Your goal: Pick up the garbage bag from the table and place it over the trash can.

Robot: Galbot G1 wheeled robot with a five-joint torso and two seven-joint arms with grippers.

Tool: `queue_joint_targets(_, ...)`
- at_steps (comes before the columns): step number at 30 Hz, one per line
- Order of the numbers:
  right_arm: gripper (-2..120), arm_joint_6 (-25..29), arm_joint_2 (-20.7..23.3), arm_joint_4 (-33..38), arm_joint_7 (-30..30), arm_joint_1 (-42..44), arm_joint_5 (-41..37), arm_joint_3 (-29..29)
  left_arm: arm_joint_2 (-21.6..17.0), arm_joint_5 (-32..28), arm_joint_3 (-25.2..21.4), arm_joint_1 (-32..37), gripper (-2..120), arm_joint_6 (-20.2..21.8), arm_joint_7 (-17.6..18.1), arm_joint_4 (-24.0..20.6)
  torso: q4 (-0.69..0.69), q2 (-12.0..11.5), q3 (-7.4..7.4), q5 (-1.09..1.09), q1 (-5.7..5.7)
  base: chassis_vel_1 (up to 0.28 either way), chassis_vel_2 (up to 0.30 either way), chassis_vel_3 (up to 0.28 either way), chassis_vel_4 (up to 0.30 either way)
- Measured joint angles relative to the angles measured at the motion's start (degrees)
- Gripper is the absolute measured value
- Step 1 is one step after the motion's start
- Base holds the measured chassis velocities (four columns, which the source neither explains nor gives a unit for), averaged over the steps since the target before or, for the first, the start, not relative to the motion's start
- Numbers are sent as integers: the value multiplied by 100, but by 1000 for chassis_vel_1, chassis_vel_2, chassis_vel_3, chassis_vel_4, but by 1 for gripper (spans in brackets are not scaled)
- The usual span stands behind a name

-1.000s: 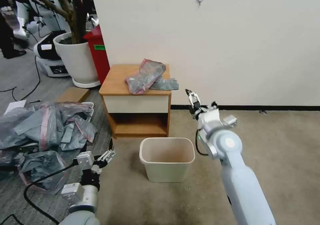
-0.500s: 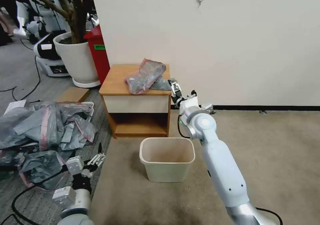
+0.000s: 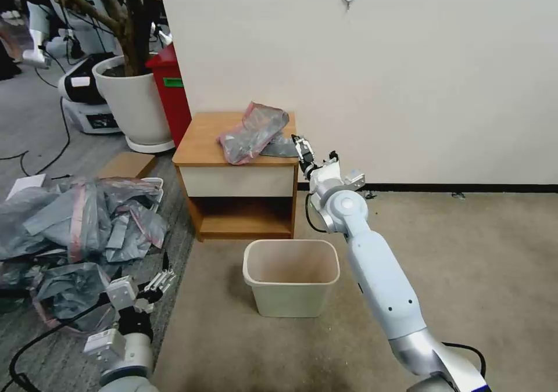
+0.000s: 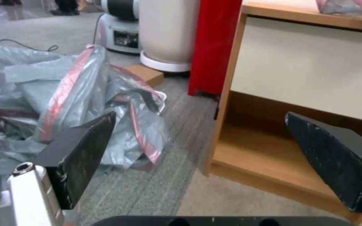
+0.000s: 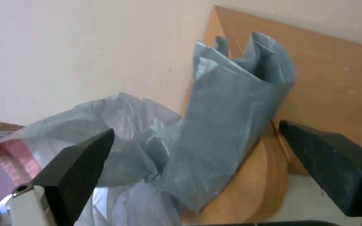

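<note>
Right gripper [image 3: 300, 146] is held spread at the table [image 3: 203, 139] edge — jaws bracketing the garbage bag [image 5: 231, 125] overhang for pinching. Left gripper [image 3: 158, 280] is parked low, spread, empty.

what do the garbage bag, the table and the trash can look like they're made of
Garbage bag: thin translucent grey plastic film with a pink rim, crumpled and creased. Table: probably wood or wood-look laminate, smooth matte brown top, cream drawer front. Trash can: beige moulded plastic, dull finish, rolled rim.

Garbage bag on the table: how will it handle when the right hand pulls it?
The garbage bag is probably floppy: it lies crumpled, a tail drooping over the table edge toward the open right hand. Thin translucent film suggests light, maybe slippery. It would likely trail and unfold.
</note>
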State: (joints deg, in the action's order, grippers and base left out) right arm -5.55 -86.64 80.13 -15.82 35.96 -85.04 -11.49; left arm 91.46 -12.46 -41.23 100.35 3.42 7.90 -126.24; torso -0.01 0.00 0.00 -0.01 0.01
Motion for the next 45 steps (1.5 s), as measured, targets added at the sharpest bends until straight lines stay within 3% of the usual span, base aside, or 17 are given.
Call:
queue_joint_targets(11, 100, 39, -38, -317, 171, -224, 206, 38, 4, -3, -56, 31, 100, -60, 12, 12, 1, 0, 0, 0, 0, 0, 0, 0, 0)
queue_joint_targets(16, 94, 62, -52, -399, 201, -254, 289, 42, 6, -3, -71, 45, 100, -77, 16, 12, 1, 0, 0, 0, 0, 0, 0, 0, 0)
queue_joint_targets(23, 75, 109, -80, -504, 229, -318, 382, 39, 2, -5, -98, 54, 100, -93, 22, 13, 0, 0, 0, 0, 0, 0, 0, 0, 0)
queue_joint_targets(33, 35, 147, -101, -614, 313, -374, 515, 37, 15, -6, -100, 77, 100, -106, 26, 17, 2, 0, 0, 1, -1, 0, 0, 0, 0)
queue_joint_targets(37, 30, 181, -106, -648, 351, -376, 572, 36, 22, -6, -100, 92, 100, -113, 26, 17, 2, 0, 0, 1, -1, 0, 0, 0, 0)
queue_joint_targets(45, 0, 279, -85, -691, 446, -360, 689, 30, 63, 6, -88, 135, 100, -180, 26, 44, 2, 0, 0, 1, 0, 0, 0, 0, 0)
